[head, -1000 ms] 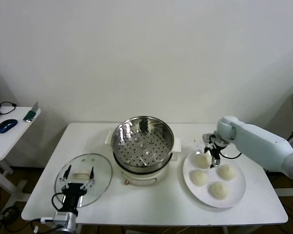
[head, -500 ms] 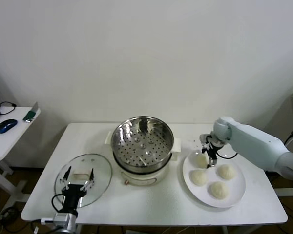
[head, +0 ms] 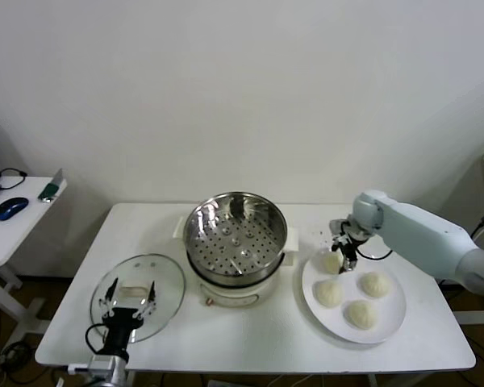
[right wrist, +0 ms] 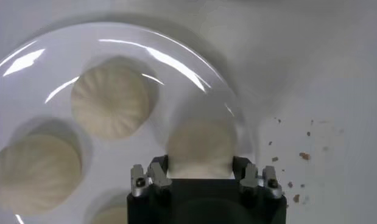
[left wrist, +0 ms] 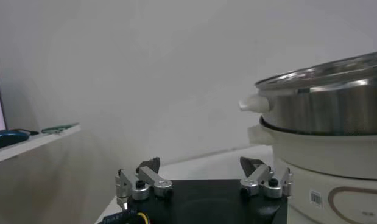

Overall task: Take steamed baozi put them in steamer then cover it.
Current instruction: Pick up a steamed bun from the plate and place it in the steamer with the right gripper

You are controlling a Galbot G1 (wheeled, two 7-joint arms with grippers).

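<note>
On my left, near the table's [head: 250,343] front edge, my left gripper [head: 129,302] hangs with its fingers spread wide over the clear glass lid [head: 137,297] — parked, nothing in it. Next along, the steamer [head: 235,246] stands mid-table with its perforated basket bare and uncovered; no bun has gone in yet. Farther right sits the white plate [head: 391,318] with all four steamed baozi. My right gripper [right wrist: 200,170] is at the bun nearest the steamer [right wrist: 200,145], and this is what has changed: a second ago its fingers stood wide above that bun, and now they have closed in on either side of it — the wrist view shows the dough sitting snug between the fingertips. I judge the first grasp is made, though the bun does not look lifted off the plate. The other three buns [head: 374,284] lie untouched beside it. What follows should be a gentle lift, since soft dough dents easily, then a carry leftward to the basket.
</note>
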